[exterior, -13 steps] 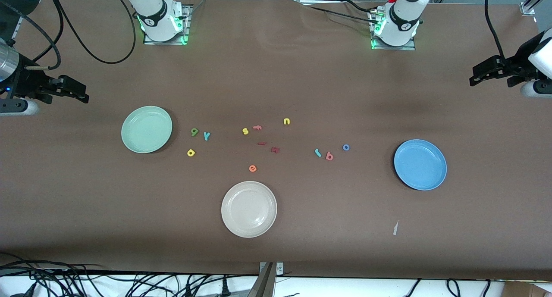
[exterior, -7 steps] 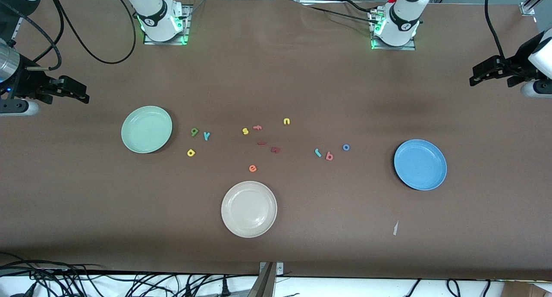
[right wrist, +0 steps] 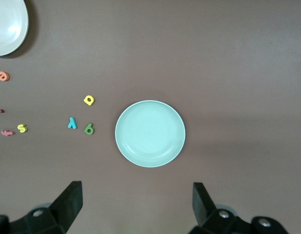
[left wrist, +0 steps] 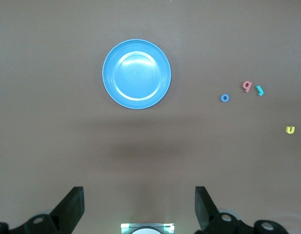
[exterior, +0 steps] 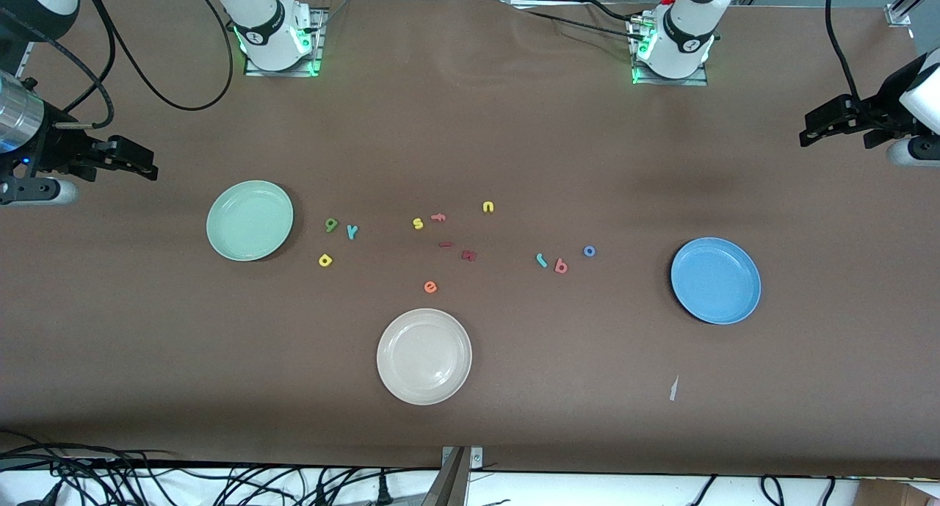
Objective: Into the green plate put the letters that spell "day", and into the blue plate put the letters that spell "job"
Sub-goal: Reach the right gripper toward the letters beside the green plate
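Both plates laid empty at table ends; left gripper (exterior: 833,124) and right gripper (exterior: 125,161) parked wide (nothing held).

You had a plain brown table (exterior: 470,124) under everything. The green plate (exterior: 250,220) was pale mint, the blue plate (exterior: 715,280) sky blue, and a third plate (exterior: 424,356) cream-white. Your letters were a yellow "d" (exterior: 325,260), green "g" (exterior: 332,225), teal "y" (exterior: 352,231), teal "j" (exterior: 541,260), salmon "b" (exterior: 561,266), blue "o" (exterior: 589,251) and an orange "e" (exterior: 430,287).
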